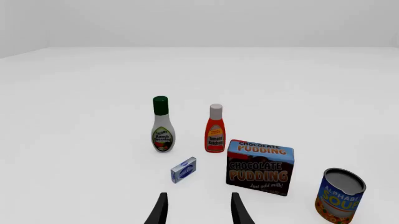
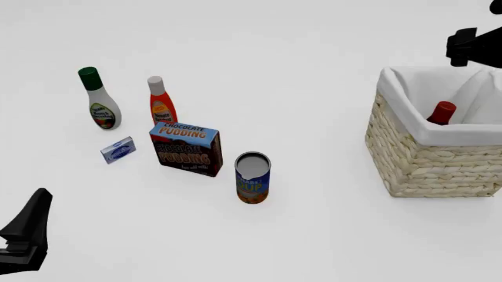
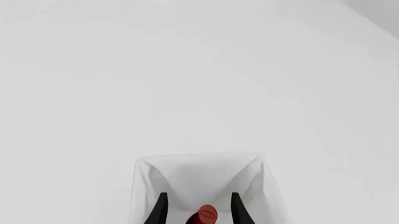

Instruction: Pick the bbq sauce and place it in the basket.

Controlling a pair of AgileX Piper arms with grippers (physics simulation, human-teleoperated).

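In the basket: the bbq sauce (image 2: 441, 113) leans against the white lining, only its red cap and a bit of dark neck showing; body and label hidden below the rim
Basket: the basket (image 2: 424, 158) stands at the right side of the worktop (image 2: 314, 53), its right edge cut off in the front view
Right pincer: the right pincer (image 3: 198, 210) hangs above the basket with its fingers spread, the red cap seen between them but not touched; the front view shows only a dark piece of it at the upper right
Left pincer: the left pincer (image 1: 198, 210) is spread and holds nothing; in the front view it is a dark shape partly cut off at the lower left corner
Left side of worktop: white bottle with green cap (image 2: 99, 100), orange-red bottle with white cap (image 2: 161, 101), chocolate pudding box (image 2: 187, 148), soup can (image 2: 253, 177), small blue box (image 2: 117, 150); the small box's print is too tiny to read
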